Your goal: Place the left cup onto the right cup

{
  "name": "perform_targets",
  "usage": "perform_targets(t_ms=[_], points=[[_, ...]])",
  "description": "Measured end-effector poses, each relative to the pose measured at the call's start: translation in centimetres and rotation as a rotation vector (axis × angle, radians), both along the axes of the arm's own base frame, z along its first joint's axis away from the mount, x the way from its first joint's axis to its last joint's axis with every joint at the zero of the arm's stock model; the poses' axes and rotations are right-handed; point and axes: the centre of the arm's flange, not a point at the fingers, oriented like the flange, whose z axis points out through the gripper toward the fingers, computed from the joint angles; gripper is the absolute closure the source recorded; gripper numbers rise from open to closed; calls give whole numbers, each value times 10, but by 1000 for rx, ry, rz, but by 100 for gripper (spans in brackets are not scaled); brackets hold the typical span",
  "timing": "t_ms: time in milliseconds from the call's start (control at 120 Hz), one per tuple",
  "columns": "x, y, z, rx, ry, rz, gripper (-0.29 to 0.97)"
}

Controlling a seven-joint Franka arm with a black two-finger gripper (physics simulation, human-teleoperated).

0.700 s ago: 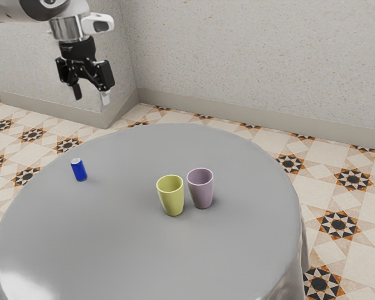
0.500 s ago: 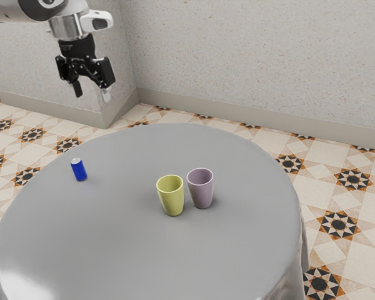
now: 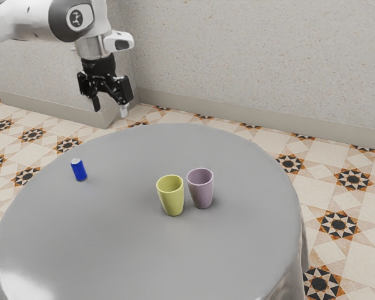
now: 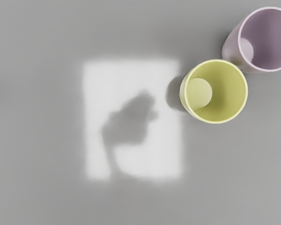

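A yellow-green cup (image 3: 170, 194) stands upright near the middle of the round grey table (image 3: 112, 250). A mauve cup (image 3: 200, 187) stands upright right beside it, toward the exterior view's right. Both are empty, as the wrist view shows for the yellow-green cup (image 4: 214, 91) and the mauve cup (image 4: 264, 39). My gripper (image 3: 109, 107) hangs open high above the table's far edge, well to the exterior view's left of the cups, with nothing between its fingers.
A small blue can (image 3: 79, 169) stands upright on the table toward the exterior view's left. A bright patch with my hand's shadow (image 4: 131, 124) lies on the tabletop beside the yellow-green cup. Tiled floor surrounds the table.
My arm has swung toward the exterior view's right and slightly lower, bringing the open gripper closer to the table's far edge. The cups and the can have not moved.
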Motion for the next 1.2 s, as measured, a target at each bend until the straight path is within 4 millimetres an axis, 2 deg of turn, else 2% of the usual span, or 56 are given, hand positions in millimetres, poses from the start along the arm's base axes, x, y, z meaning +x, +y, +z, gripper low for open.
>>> perform_targets(t_ms=[192, 342, 642, 825, 1200], points=[[23, -13, -44, 4, 32, -23, 2], [36, -22, -69, 5, 36, -36, 2], [52, -35, -102, 9, 39, -57, 2], [60, -51, -118, 11, 16, -147, 2], [77, -51, -155, 10, -40, -366, 2]])
